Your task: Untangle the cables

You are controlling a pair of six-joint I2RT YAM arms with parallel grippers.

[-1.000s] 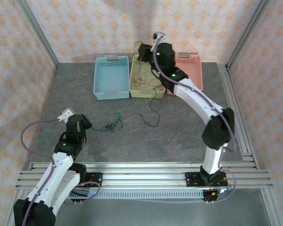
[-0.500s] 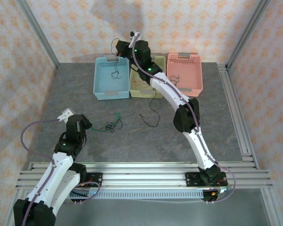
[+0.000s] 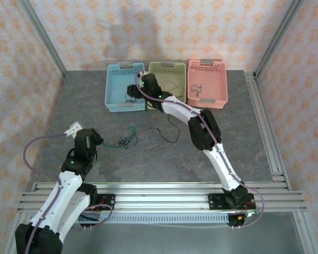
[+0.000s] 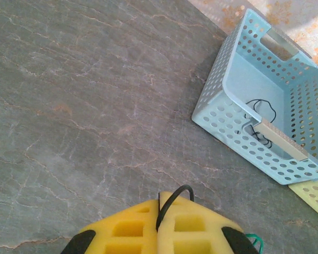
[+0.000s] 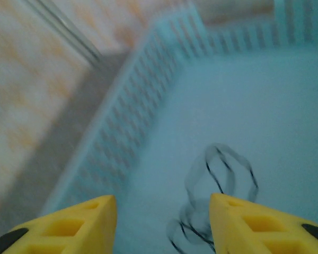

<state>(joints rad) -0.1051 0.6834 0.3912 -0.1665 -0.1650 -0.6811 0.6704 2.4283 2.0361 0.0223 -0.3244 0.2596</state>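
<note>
1. Nearest the arm bases, at the left, the left gripper (image 3: 99, 141) is clamped on the green cable (image 3: 122, 142). The cable runs rightward across the table and ends in a small bunch. The left wrist view adds a detail: a dark loop pinched in the seam of the closed yellow fingers (image 4: 130, 233).
2. Just right of that bunch, and apart from it, a loose black cable (image 3: 172, 135) lies mid-table in a hook shape. Its long axis runs near to far.
3. The table (image 3: 85, 100) is grey with pale veins. Aluminium rails (image 3: 159, 193) cross its near edge, and the walls (image 3: 148, 32) carry an orange pattern.
4. Farthest back, three baskets stand side by side.
   - The right gripper (image 3: 131, 94) reaches into the blue basket (image 3: 109, 90). The blurred right wrist view shows its jaws spread apart above a coiled black cable (image 5: 220, 174) on the basket floor.
   - The yellow-green basket (image 3: 167, 64) holds an orange-red cable (image 3: 175, 84).
   - The pink basket (image 3: 206, 63) holds a small black cable (image 3: 197, 89).
</note>
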